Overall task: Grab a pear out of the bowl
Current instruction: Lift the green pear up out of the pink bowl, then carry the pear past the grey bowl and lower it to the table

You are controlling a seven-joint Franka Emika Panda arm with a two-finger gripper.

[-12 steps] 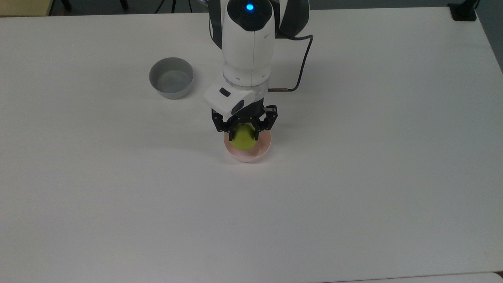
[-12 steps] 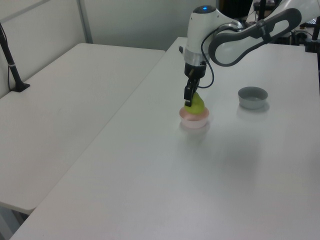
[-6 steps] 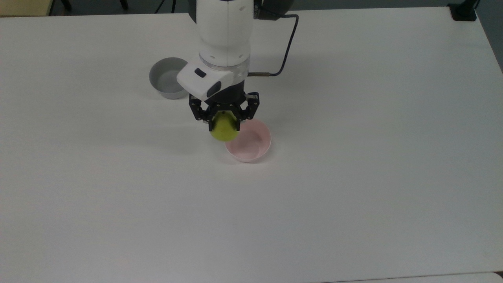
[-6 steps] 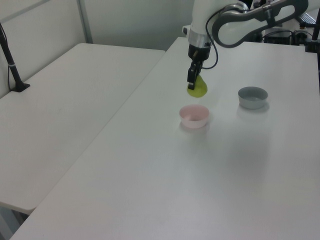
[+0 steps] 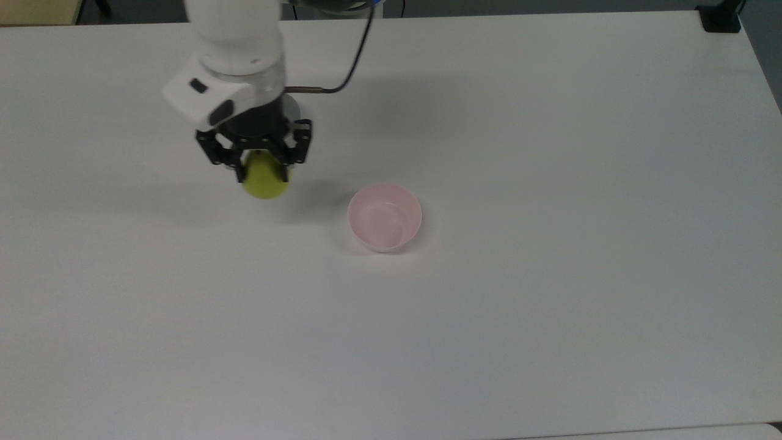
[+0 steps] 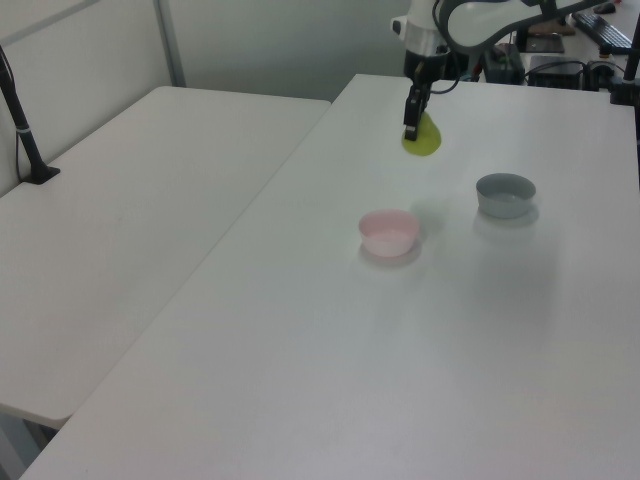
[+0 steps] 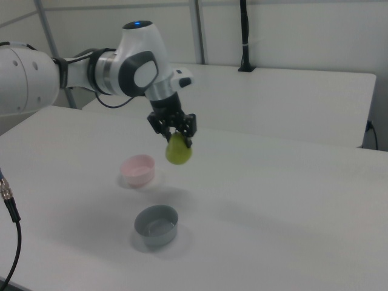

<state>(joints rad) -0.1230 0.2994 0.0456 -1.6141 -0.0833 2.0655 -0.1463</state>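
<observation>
While the end effector (image 5: pixel 261 164) hung well above the bench (image 5: pixel 550 305), its two fingers were closed on the upper, narrow part of the pear (image 5: pixel 265 181); the fruit hung directly below the fingertips, its long axis near vertical and its broad end downward, as the right view (image 7: pixel 179 150) confirmed; the pear was clear of the bowl (image 5: pixel 384 217), which stood empty on the bench, well apart toward the top view's right and lower side; in the left view the pear (image 6: pixel 422 138) was raised beyond the bowl (image 6: pixel 388 231) and the grey bowl (image 6: pixel 505 194); the grey bowl (image 7: pixel 156 224) sat near the pink one in the right view; judged from this, the pickup looked achieved, and nothing stood between the held fruit and open bench; a slip at the narrow neck seemed the main risk.
</observation>
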